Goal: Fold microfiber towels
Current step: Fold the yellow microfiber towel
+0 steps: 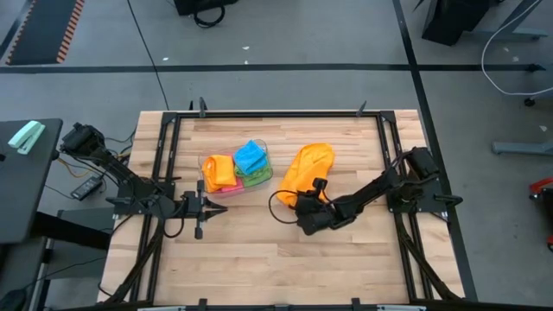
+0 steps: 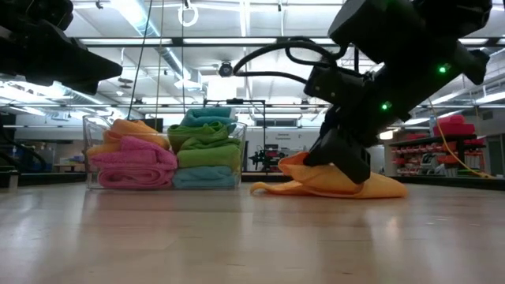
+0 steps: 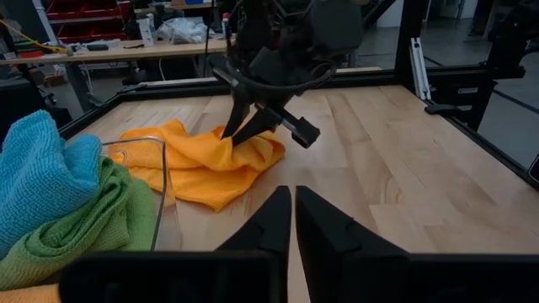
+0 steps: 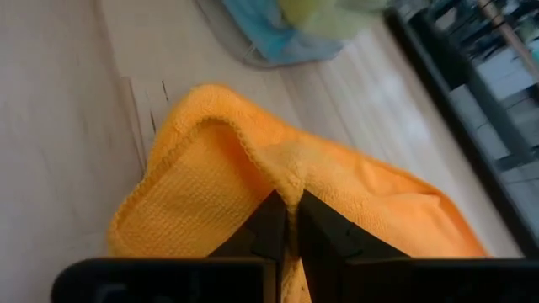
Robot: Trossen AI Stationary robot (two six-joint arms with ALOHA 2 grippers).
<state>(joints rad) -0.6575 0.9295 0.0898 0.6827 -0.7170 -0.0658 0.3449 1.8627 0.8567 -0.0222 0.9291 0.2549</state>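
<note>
right gripper (image 4: 288,220): pinched narrow on orange towel (image 1: 311,164), mid-table | left gripper (image 1: 216,207): fingers together, empty, just in front of tub (image 1: 207,166) | tub: folded pink, green, blue, orange towels (image 2: 170,154) | writing: none readable

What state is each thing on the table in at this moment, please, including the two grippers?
Orange towel: crumpled on the table, loose, a fold pinched by the right gripper.
Clear tub: upright, holding folded towels.
Towels in the tub: folded, stacked, in pink, green, blue and orange.
Right gripper: fingers shut on the orange towel.
Left gripper: fingers shut, empty, beside the tub.
</note>
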